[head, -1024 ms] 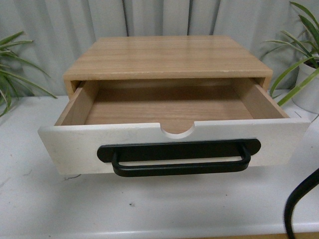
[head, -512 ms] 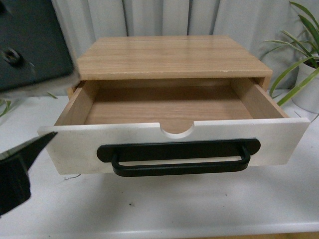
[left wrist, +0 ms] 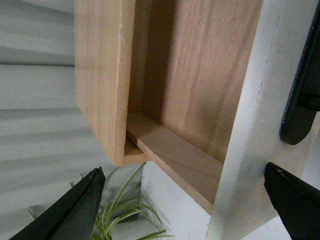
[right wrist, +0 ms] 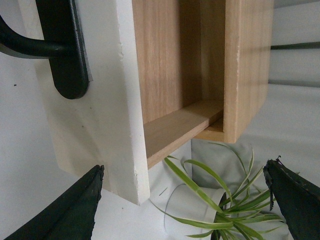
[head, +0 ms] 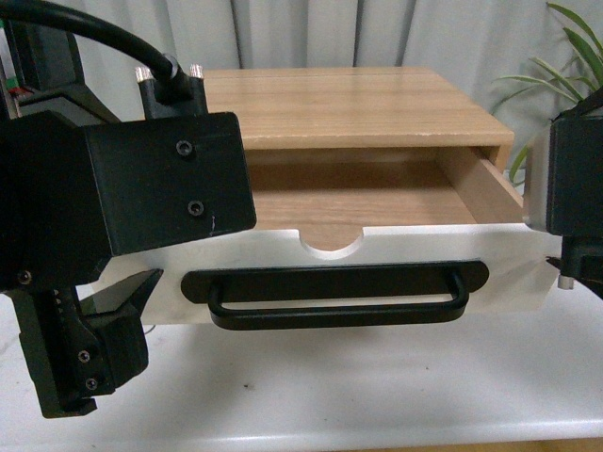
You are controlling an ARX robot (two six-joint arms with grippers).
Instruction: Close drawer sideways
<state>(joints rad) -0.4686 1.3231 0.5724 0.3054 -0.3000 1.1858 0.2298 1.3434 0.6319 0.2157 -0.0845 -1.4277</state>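
**Two Ends, One Even Shove**

The wide, shallow drawer with a white painted front and light wood sides stands pulled well out of its light wood cabinet. What shows of its inside is bare.

The left gripper has its jaws spread wide, and the drawer's left end sits between them. One black finger is just in front of the white face, near the tip of the long black bar handle. The other is out beyond the cabinet's outer wall.

The right gripper is spread likewise, with the drawer's right end between its jaws. One finger is on the front-face side. The other is past the cabinet, over a green strap-leaved plant. I cannot tell whether any finger touches the wood, and neither gripper clamps anything.

By its build the drawer should be stiff and light, so little force ought to move it. No runners show, so it probably rides wood on wood, and a push at one end alone could skew and jam it. The cabinet may itself be light and could skid back on the white table. The painted face looks smooth and likely slippery to a pinch.

The better purchase is no pinch at all. Lay each front-side finger flat against the white face at its outer ends, clear of the handle and the semicircular notch. Then press both ends together, evenly.
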